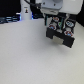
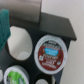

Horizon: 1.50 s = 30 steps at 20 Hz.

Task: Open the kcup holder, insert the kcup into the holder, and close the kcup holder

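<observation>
The black kcup holder [image 1: 61, 36] stands on the white table at the exterior view's upper right. Its top part holds round pods with reddish lids [image 1: 58, 23]. My white gripper [image 1: 54, 15] hangs right above it, and its fingers are too blurred to read. The wrist view looks down on the black holder [image 2: 61, 25] with its round slots. One slot holds a pod with a red and blue lid [image 2: 49, 51], and one slot [image 2: 20, 42] is empty. A green shape [image 2: 4, 29] sits close to the camera at the edge. I cannot tell whether it is the kcup.
A small white object [image 1: 25, 13] stands at the back on the exterior view's left, next to dark clutter [image 1: 7, 19] and a blue light. Another pod with a greenish label [image 2: 15, 76] sits in a slot near the red one.
</observation>
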### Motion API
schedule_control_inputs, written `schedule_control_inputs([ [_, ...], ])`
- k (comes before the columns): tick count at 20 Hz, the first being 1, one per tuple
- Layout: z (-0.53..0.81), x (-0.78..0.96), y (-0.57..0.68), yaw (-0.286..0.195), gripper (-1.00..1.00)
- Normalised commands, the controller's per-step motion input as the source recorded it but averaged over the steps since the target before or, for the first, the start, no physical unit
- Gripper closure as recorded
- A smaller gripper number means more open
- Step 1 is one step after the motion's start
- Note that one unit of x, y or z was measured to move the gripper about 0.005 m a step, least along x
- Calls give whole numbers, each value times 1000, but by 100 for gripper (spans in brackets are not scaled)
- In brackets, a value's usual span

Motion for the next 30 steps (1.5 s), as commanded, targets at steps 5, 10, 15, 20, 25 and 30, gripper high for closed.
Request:
schedule_control_inputs([
  [5, -46, 497, -94, 2, -100],
  [10, -88, 611, 147, 26, -100],
  [15, -19, 535, 350, 36, -100],
  [20, -84, 290, 456, 67, -100],
  [25, -118, -6, 468, 106, -100],
  [30, -50, -237, 418, 141, -100],
])
